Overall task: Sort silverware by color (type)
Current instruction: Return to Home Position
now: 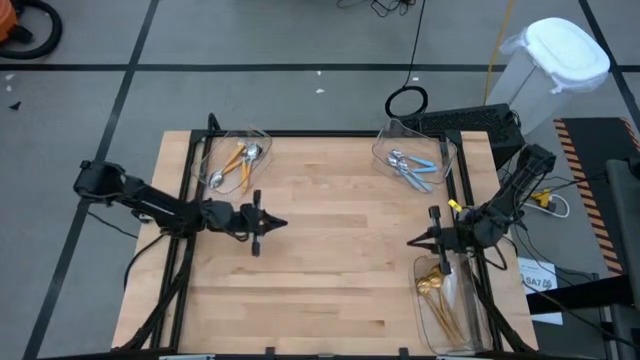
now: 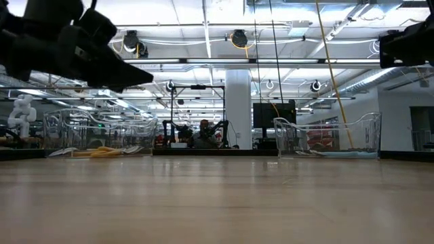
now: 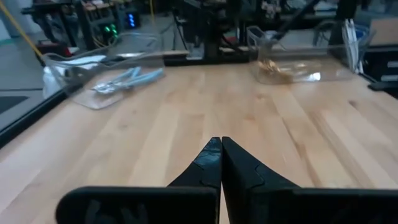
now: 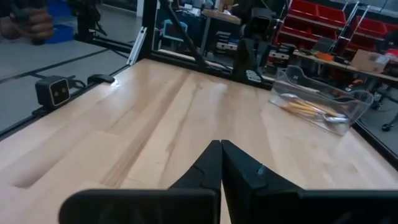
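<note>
At the table's near right corner, the near clear plastic bin (image 1: 472,300) holds the all-gold spoons (image 1: 433,288). They lie bundled together, shiny bowls toward the table's middle and slim handles running toward the near edge.

Farther in, both dark arms hang above the bare middle band of the pale wooden butcher-block table (image 1: 330,270). The left gripper (image 1: 278,224) is on the left side and the right gripper (image 1: 412,241) on the right, their tips pointing at one another and well apart. Each wrist view shows that arm's own two dark fingers pressed together with nothing between them.

Along the far edge stand two more bins. The far-left clear plastic bin (image 1: 215,150) holds the spoons with silver bowls and orange handles (image 1: 238,160), lying crossed over each other. The far-right clear plastic bin (image 1: 395,130) holds the spoons with silver bowls and light blue handles (image 1: 412,170), lying close together in a loose fan.
</note>
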Controlling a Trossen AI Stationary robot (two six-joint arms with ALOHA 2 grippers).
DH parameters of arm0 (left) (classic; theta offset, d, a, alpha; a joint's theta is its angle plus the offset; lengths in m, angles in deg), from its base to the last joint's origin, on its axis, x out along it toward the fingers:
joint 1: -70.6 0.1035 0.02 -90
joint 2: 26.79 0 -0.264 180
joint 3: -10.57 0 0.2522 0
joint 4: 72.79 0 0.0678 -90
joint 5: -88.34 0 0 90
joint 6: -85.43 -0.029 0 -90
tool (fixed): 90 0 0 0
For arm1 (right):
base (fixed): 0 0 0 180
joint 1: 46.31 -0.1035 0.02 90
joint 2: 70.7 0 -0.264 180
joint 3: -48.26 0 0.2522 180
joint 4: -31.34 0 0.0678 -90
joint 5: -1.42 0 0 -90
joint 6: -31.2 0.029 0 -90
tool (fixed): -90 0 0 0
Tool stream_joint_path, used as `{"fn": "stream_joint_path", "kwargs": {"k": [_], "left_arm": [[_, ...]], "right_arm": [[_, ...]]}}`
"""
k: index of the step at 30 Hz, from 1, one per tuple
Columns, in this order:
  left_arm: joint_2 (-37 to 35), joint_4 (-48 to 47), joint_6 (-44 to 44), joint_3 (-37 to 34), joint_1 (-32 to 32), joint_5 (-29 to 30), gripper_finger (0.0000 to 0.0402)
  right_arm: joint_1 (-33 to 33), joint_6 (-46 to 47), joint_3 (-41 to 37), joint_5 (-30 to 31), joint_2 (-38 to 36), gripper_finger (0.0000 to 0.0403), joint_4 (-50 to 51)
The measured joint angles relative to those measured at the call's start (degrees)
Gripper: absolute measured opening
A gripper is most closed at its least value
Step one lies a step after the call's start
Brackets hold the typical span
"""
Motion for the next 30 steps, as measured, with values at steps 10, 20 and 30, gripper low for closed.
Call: {"fn": "stream_joint_path", "kwargs": {"k": [10, 20, 30], "left_arm": [[-4.4, 9.5, 2.6, -10.5, -0.1, 1.1, 0.0003], [-5.6, 7.8, -0.1, -10.5, -0.1, 1.1, 0.0003], [-6.0, 7.5, -1.1, -10.5, -0.1, 1.1, 0.0003]], "right_arm": [[3.1, -2.5, -2.9, -3.5, -6.3, 0.0, -0.1], [7.9, -4.3, -5.5, -10.0, -12.5, 0.0, -0.9], [14.1, -8.1, -5.6, -15.4, -15.7, 0.0, -0.4]]}}
